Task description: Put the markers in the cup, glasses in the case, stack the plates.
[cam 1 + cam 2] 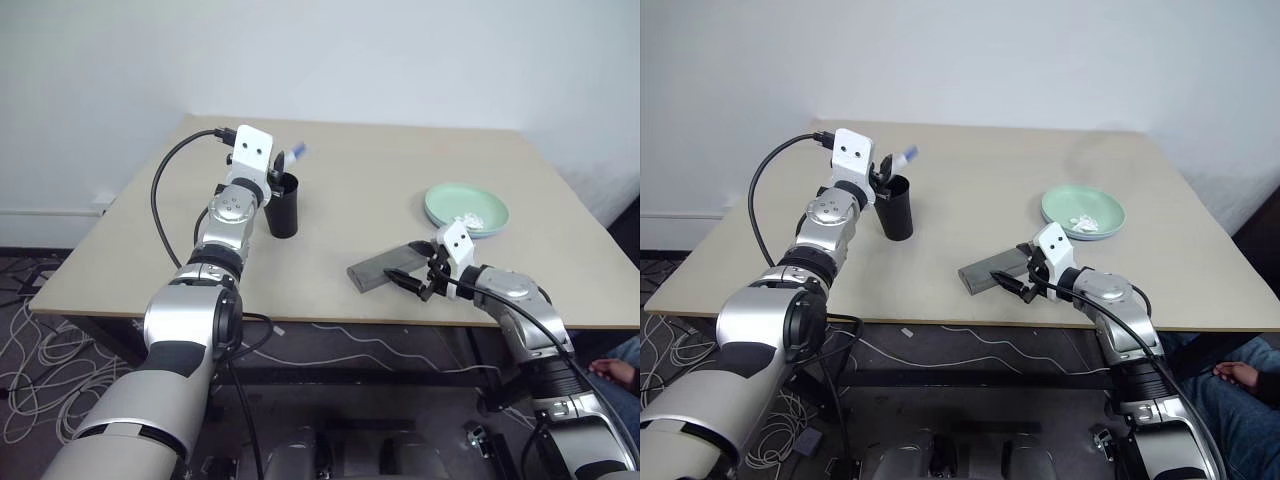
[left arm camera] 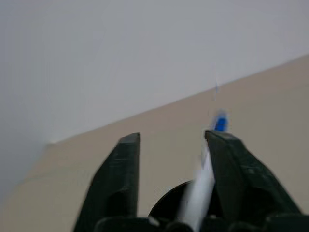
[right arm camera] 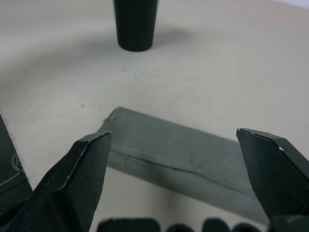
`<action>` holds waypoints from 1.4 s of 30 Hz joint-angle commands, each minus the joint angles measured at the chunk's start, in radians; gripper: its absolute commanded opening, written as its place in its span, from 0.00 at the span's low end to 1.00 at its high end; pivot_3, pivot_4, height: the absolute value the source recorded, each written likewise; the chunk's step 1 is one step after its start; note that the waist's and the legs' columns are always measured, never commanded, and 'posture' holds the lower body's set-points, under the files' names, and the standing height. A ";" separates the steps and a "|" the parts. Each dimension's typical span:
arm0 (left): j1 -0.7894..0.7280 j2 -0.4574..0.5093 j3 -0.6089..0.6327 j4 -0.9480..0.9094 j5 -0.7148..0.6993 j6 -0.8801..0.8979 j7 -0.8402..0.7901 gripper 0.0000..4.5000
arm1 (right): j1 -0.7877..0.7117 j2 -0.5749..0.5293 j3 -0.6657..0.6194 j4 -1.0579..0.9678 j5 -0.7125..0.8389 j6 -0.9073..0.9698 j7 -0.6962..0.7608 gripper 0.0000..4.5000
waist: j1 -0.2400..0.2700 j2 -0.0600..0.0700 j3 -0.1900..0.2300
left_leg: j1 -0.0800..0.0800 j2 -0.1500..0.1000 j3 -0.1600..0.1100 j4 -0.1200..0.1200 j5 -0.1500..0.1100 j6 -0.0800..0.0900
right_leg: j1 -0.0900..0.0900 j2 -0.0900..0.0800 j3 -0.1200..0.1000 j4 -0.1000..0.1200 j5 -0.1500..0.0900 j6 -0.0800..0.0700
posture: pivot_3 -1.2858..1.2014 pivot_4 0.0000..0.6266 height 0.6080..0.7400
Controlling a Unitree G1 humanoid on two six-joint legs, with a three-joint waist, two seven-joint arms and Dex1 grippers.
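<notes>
One marker (image 2: 203,186) between the parted left end effector (image 2: 174,145) fingers (over the cup (image 1: 281,205)).

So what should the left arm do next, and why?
Probably lift the left tool straight up and clear. Its fingers stand apart above the cup, and the marker leans loose against one finger with its blue cap sticking out over the rim, so it looks released into the cup.
</notes>
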 commanded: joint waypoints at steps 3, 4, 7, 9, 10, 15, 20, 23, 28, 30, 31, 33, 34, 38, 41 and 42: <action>-0.013 -0.006 -0.005 -0.018 0.004 -0.030 0.009 0.63 | -0.014 -0.015 -0.029 -0.050 0.012 0.003 -0.008 1.00 | 0.000 0.000 0.000 | 0.000 0.000 0.000 0.000 0.000 0.000 | 0.000 0.000 0.000 0.000 0.000 0.000 | 0.52 0.00 0.95; -0.012 -0.006 -0.005 -0.018 0.004 -0.030 0.008 0.63 | -0.014 -0.015 -0.029 -0.050 0.012 0.004 -0.008 1.00 | 0.000 0.000 0.000 | 0.000 0.000 0.000 0.000 0.000 0.000 | 0.000 0.000 0.000 0.000 0.000 0.000 | 0.52 0.00 0.95; -0.011 -0.005 0.001 -0.018 -0.002 -0.028 0.009 0.63 | -0.015 -0.014 -0.028 -0.050 0.012 0.004 -0.007 1.00 | 0.000 0.000 0.000 | 0.000 0.000 0.000 0.000 0.000 0.000 | -0.001 0.000 0.000 0.000 0.000 0.000 | 0.52 0.00 0.95; -0.010 -0.001 0.008 -0.019 -0.010 -0.028 0.005 0.63 | -0.018 -0.012 -0.026 -0.047 0.011 0.004 -0.007 1.00 | 0.000 0.000 0.000 | 0.000 0.000 0.000 0.000 0.000 0.000 | -0.001 0.000 0.000 0.000 0.000 0.000 | 0.52 0.00 0.95; -0.010 0.000 0.010 -0.020 -0.012 -0.028 0.003 0.63 | -0.018 -0.012 -0.025 -0.047 0.011 0.004 -0.007 1.00 | 0.000 0.000 0.000 | 0.000 0.000 0.000 0.000 0.000 0.000 | -0.001 0.000 0.000 0.000 0.000 0.000 | 0.52 0.00 0.95; -0.031 0.015 0.105 -0.029 -0.120 0.002 -0.082 0.63 | -0.019 -0.011 -0.025 -0.048 0.014 0.005 -0.004 1.00 | 0.000 0.000 0.000 | 0.000 0.000 0.000 0.000 0.000 0.000 | -0.001 0.000 0.000 0.000 0.000 0.000 | 0.52 0.00 0.95; -0.026 0.055 0.198 -0.066 -0.259 0.055 -0.375 0.63 | -0.026 -0.013 -0.038 -0.030 0.016 -0.001 -0.007 1.00 | -0.001 0.000 0.000 | 0.000 0.001 0.001 0.000 0.000 0.000 | -0.001 -0.001 0.000 0.000 0.000 0.000 | 0.52 0.00 0.95; 0.028 0.090 0.194 -0.108 -0.295 0.065 -0.555 0.63 | -0.051 -0.013 -0.057 0.014 0.010 -0.019 -0.023 1.00 | -0.002 0.000 0.000 | 0.000 0.001 0.001 0.000 0.000 0.000 | -0.001 0.000 -0.001 0.000 0.000 0.000 | 0.52 0.00 0.95; 0.198 0.110 0.174 -0.264 -0.344 0.095 -0.708 0.63 | -0.092 -0.027 -0.110 0.098 0.002 -0.057 -0.065 1.00 | -0.003 0.000 0.000 | 0.001 0.002 0.003 0.000 0.000 0.000 | 0.000 -0.001 -0.001 0.000 0.001 -0.001 | 0.52 0.00 0.95; 0.293 0.086 0.146 -0.389 -0.351 0.111 -0.722 0.63 | -0.091 -0.051 -0.146 0.125 0.009 -0.066 -0.068 1.00 | -0.001 0.000 0.000 | 0.001 0.002 0.003 -0.001 0.000 0.000 | 0.000 -0.001 -0.001 0.000 0.001 -0.001 | 0.52 0.00 0.95; 0.376 0.070 0.118 -0.486 -0.347 0.114 -0.732 0.63 | -0.079 -0.067 -0.168 0.134 0.015 -0.063 -0.070 1.00 | 0.001 0.000 0.000 | 0.001 0.002 0.003 -0.001 0.000 -0.001 | 0.000 -0.001 -0.001 0.000 0.001 -0.002 | 0.52 0.00 0.95; 0.490 0.046 0.078 -0.637 -0.338 0.126 -0.725 0.63 | -0.060 -0.092 -0.194 0.149 0.023 -0.064 -0.065 1.00 | 0.004 0.000 0.000 | 0.001 0.001 0.003 -0.002 0.000 -0.001 | 0.000 -0.002 -0.001 -0.001 0.001 -0.002 | 0.52 0.00 0.95; 0.540 0.031 0.066 -0.700 -0.338 0.137 -0.705 0.63 | -0.045 -0.105 -0.210 0.151 0.031 -0.063 -0.056 1.00 | 0.005 0.000 0.000 | 0.001 0.000 0.003 -0.002 0.000 -0.001 | 0.000 -0.003 0.000 -0.001 0.001 -0.002 | 0.52 0.00 0.95; 0.668 -0.029 0.018 -0.877 -0.328 0.184 -0.623 0.63 | -0.002 -0.156 -0.271 0.176 0.081 -0.059 0.004 1.00 | 0.005 0.000 0.000 | 0.001 -0.001 0.005 -0.004 0.001 -0.001 | 0.000 -0.004 0.000 -0.002 0.002 -0.001 | 0.52 0.00 0.95; 0.717 -0.061 -0.022 -0.939 -0.304 0.203 -0.561 0.63 | 0.009 -0.189 -0.307 0.222 0.109 -0.065 0.045 1.00 | 0.004 0.001 0.000 | 0.004 0.000 0.007 -0.006 0.003 -0.005 | 0.000 -0.005 0.000 -0.002 0.004 -0.002 | 0.52 0.00 0.95; 0.729 -0.066 -0.028 -0.948 -0.304 0.205 -0.546 0.63 | 0.014 -0.195 -0.317 0.229 0.119 -0.061 0.054 1.00 | 0.004 0.001 0.000 | 0.006 0.001 0.009 -0.006 0.003 -0.005 | 0.002 -0.005 0.000 -0.002 0.005 -0.003 | 0.52 0.00 0.95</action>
